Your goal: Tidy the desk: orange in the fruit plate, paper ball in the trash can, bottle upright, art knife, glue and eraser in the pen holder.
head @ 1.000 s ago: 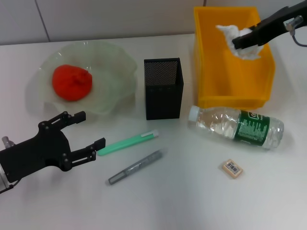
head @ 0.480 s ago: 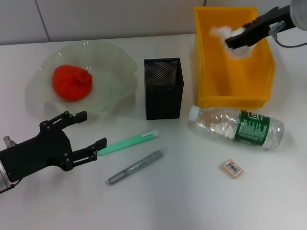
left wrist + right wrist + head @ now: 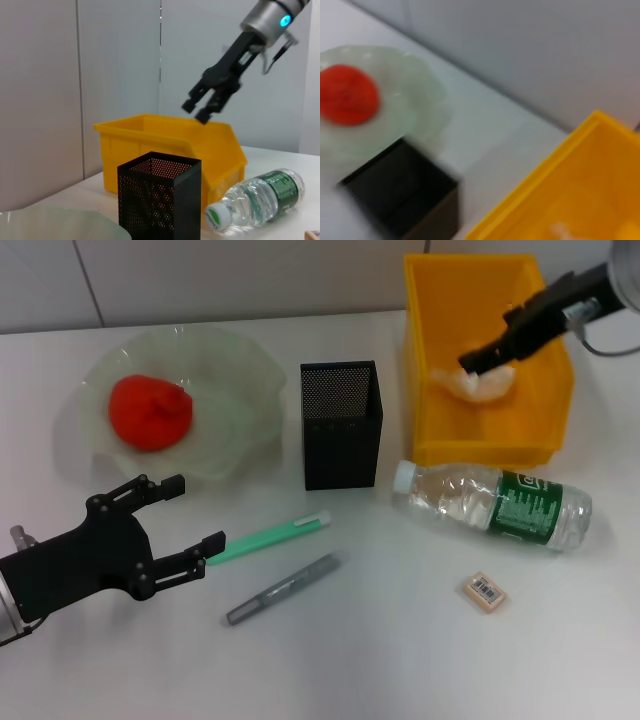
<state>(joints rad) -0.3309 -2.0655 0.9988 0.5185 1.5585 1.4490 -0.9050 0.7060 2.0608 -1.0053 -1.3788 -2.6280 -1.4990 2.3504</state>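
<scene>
Paper ball lies inside the yellow trash can, under the right gripper, whose fingers are spread with nothing between them.
The ball is hidden behind the can's wall in the left wrist view and only a pale smear in the blurred right wrist view. The left gripper is open over the table near the green knife, its arm cut off at the edge.
</scene>
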